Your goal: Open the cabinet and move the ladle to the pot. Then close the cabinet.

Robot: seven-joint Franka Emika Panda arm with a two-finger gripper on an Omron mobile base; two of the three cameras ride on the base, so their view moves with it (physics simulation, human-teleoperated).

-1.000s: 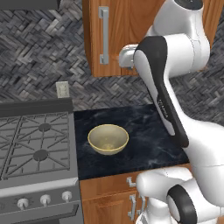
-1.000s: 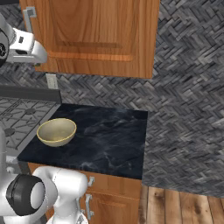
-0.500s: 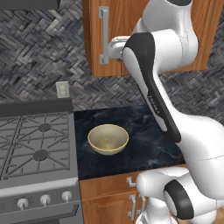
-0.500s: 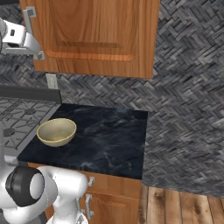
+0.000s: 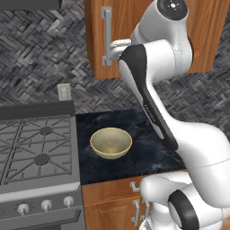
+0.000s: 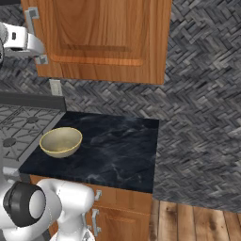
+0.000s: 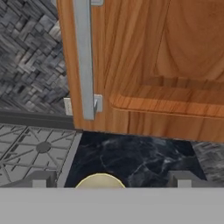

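- Reaching for the door pull is the step in hand: the gripper [image 7: 109,180] hangs released, jaws spread wide and holding nothing, with the cabinet [image 5: 130,27] door shut in front of it.
- In the hand view the silver bar handle [image 7: 84,57] stands up and to the left of the midline between the two finger tips, its long axis running straight up and down the door, near the door's left edge.
- The lower end of the bar sits above the gap between the finger tips, so I judge the hand must shift slightly left and rise before the jaws can straddle the bar from either side.
- From the left base view the wrist sits just beside the handle's lower mount, close but apparently not touching; the fingers themselves are covered by the forearm there.
- The yellowish-beige bowl [image 5: 111,143] rests on the black marble counter [image 6: 122,146], right of the gas stove [image 5: 31,148], below the cabinet.
- The ladle cannot be made out; presumably it lies behind the closed door.
- The pot is not to be found on the visible part of counter or stove, which the frames cut off at the left.
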